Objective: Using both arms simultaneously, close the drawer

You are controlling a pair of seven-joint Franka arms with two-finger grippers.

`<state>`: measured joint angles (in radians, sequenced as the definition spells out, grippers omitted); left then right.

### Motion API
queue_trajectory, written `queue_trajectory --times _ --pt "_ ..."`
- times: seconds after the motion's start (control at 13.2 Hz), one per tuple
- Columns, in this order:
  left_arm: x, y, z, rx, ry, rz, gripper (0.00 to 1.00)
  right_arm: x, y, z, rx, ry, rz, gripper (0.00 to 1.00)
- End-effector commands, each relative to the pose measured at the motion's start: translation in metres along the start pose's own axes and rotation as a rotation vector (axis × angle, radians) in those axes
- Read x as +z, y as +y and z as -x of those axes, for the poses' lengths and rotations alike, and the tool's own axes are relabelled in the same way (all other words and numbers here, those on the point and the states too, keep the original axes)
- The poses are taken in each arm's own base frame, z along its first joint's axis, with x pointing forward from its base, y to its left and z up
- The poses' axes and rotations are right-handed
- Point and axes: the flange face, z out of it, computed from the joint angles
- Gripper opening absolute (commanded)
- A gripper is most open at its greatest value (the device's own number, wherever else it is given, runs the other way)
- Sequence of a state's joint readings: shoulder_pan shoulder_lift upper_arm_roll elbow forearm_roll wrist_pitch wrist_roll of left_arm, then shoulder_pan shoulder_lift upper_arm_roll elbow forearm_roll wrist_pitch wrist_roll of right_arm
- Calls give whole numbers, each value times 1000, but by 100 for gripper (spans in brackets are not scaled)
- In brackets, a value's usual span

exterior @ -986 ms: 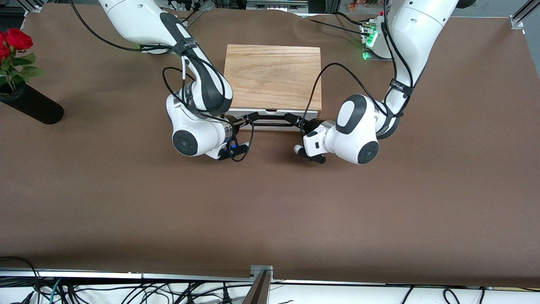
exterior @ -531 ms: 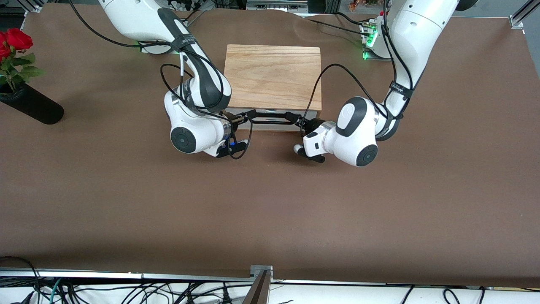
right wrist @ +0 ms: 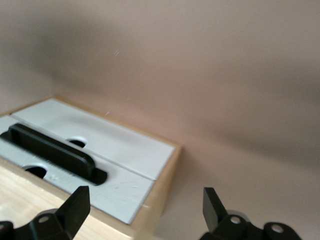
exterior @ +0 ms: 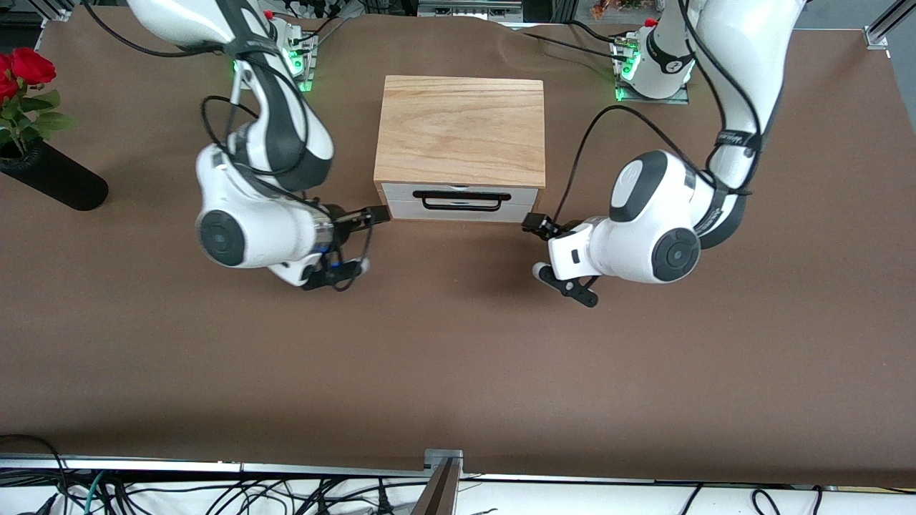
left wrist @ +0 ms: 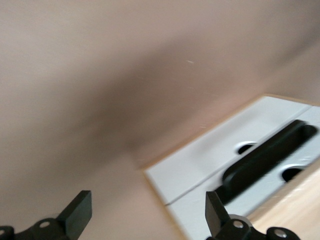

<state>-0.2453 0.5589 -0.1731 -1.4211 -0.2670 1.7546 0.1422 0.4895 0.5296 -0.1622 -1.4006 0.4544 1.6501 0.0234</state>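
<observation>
drawer (exterior: 459, 201) in box (exterior: 461, 129), between both tools

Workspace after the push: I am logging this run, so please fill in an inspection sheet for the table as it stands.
Surface: brown table, bare around the box.
Job's things: drawer sits flush in the light-wood box; its black handle is free.
Clutter: black vase with red roses at the right arm's end of the table.
Grippers: left claw open, beside the box's corner at the left arm's end, touching nothing; right claw open, beside the corner at the right arm's end, touching nothing.
Cables: black leads loop along both arms; a tangle lies below the table edge nearest the camera.
Surroundings: green-lit arm bases, metal frame rails.
</observation>
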Motion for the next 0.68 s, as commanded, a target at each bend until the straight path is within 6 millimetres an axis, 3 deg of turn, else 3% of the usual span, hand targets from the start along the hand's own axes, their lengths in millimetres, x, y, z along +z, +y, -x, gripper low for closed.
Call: queue_trajectory --times 0.0,0.15,0.3,0.46,0.61 --pt "-61 -18 15 37 57 -186 100 -51 34 2 -11 75 86 100" --pt "-101 -25 34 33 75 -279 100 -81 52 10 -101 115 215 100" --pt "-154 -46 66 -27 105 -322 100 -107 91 17 -78 131 250 100" --pt "-215 -56 116 -98 185 -347 100 -143 88 47 -81 144 210 100" --pt "-229 -61 170 -216 210 -354 100 -183 106 85 -54 134 224 100"
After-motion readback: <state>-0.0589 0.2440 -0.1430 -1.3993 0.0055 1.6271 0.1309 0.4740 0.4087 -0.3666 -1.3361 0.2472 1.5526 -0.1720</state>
